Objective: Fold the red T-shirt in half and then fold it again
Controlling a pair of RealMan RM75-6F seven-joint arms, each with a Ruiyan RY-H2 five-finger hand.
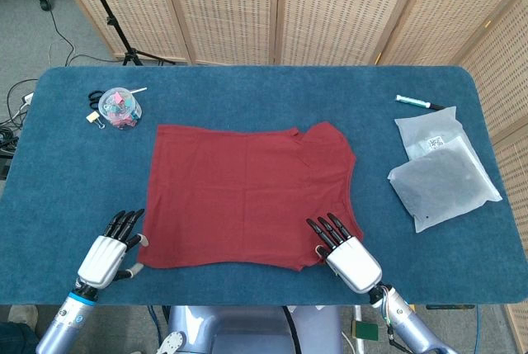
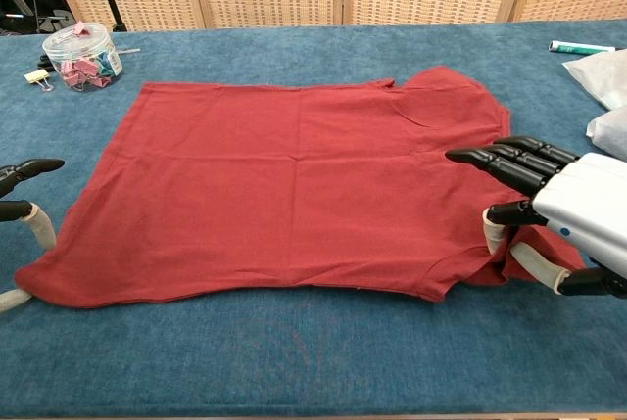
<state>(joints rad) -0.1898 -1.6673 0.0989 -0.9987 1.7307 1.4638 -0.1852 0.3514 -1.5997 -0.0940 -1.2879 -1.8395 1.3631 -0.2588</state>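
At the surface's near edge, the red T-shirt [image 1: 247,197] lies flat, long axis left-right. Left hand [image 1: 110,253] is closing on its near-left corner; right hand [image 1: 345,253] grips the near-right sleeve corner.

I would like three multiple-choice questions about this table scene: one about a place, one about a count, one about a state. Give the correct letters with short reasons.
1. Where does the clear tub of binder clips stand?
A. the table's far left
B. between the two bags
C. on the shirt

2. How many translucent plastic bags lie at the right side?
A. one
B. two
C. four

3. How does the red T-shirt lie?
A. rolled into a tube
B. hanging off the table edge
C. spread flat, not yet folded

Answers:
1 A: it is beyond the shirt's far left corner.
2 B: one bag lies partly under another.
3 C: the whole shirt is open on the blue table, with the left hand and right hand at its near corners.
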